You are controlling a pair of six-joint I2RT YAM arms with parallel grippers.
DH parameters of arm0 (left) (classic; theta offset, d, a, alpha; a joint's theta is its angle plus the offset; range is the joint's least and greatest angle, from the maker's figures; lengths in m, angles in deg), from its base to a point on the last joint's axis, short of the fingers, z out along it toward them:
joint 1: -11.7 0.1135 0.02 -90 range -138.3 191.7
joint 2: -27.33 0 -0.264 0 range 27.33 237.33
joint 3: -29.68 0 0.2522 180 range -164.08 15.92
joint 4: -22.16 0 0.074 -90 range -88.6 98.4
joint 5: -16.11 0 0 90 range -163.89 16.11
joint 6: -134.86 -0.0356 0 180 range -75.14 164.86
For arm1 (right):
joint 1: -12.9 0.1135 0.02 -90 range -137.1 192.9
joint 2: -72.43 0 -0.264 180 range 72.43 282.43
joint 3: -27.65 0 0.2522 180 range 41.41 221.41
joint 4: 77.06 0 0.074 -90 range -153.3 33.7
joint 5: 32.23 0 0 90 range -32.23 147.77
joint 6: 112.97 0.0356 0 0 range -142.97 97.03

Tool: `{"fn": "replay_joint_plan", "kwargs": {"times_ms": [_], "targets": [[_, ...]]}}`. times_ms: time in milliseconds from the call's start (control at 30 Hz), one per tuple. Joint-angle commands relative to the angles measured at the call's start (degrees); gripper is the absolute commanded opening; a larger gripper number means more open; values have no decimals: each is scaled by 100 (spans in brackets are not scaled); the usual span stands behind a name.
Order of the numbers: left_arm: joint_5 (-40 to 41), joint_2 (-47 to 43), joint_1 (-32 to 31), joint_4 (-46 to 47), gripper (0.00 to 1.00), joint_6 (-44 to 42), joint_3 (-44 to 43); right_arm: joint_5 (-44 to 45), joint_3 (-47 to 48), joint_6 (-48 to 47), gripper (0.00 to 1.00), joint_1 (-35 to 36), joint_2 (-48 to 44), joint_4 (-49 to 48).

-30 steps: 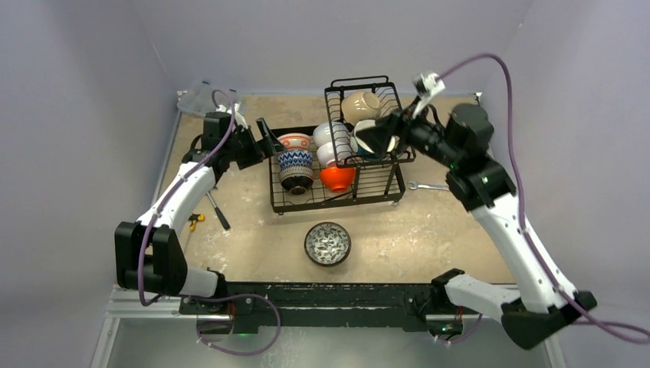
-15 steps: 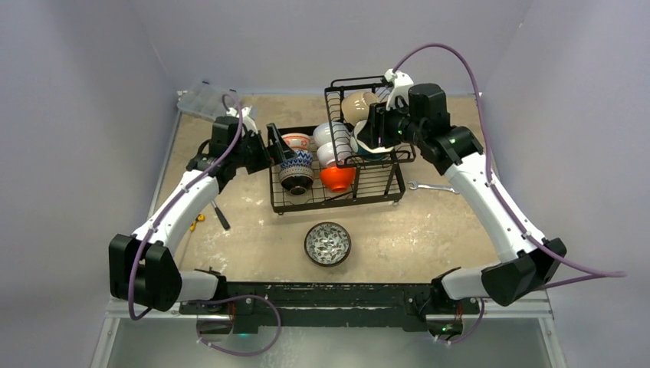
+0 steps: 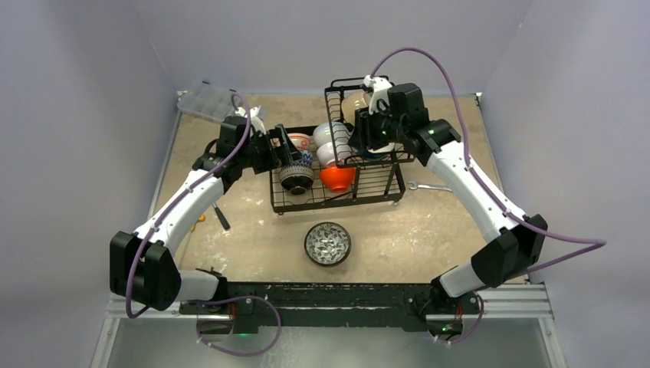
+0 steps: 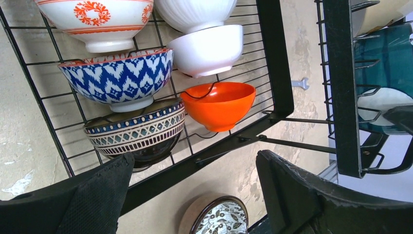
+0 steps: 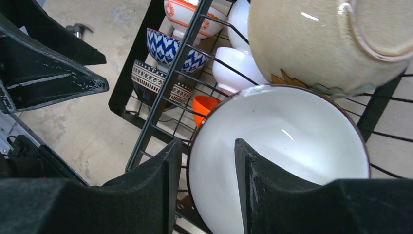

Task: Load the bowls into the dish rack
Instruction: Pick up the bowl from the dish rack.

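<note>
**Q:** Right tool (image 5: 202,146), what state?
**Me:** Still closing on the white bowl (image 5: 292,156), with one pad inside the rim and one outside. I was about to take it by the rim so it could go in on edge.

**Q:** Where was the bowl?
**Me:** In the rack (image 3: 337,201), in the upper basket (image 3: 335,86). Its rim touched the tan bowl (image 5: 311,44) lying on its side behind it. I judged it was leaning there for support and wasn't seated.

**Q:** Which way did it point?
**Me:** It was tipped up on edge, mouth facing back along my tool and foot pointing away. It's round, so it had no real long axis. The mouth-to-foot line lay nearer level than upright.

**Q:** Left tool (image 4: 195,161)?
**Me:** Spread wide with nothing in it, hovering just beside the lower tier. I had it clear of the right arm. Its next job was probably the patterned bowl (image 3: 327,243) on the worktop (image 3: 444,230).
</note>
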Motion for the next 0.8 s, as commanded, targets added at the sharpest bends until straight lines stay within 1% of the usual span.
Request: {"fn": "replay_joint_plan", "kwargs": {"times_ms": [0,33,167,300,533,600,767], "targets": [[78,-80,-31,91,94,-3,-233,120,423,-157,45,218,109,67],[85,-75,-31,91,94,0,-226,170,445,-164,43,246,134,84],[125,-58,-27,52,92,15,-276,231,557,-163,25,273,194,151],[195,-77,-34,52,91,-62,-396,184,665,-167,1,273,182,164],[18,-123,-30,330,90,-414,-709,56,900,-106,0,272,52,257],[-97,-159,-31,533,90,-537,-750,-185,923,-99,0,275,-67,286],[-499,-305,-31,1301,90,-863,-731,-331,1134,-112,0,269,-199,298]]}}
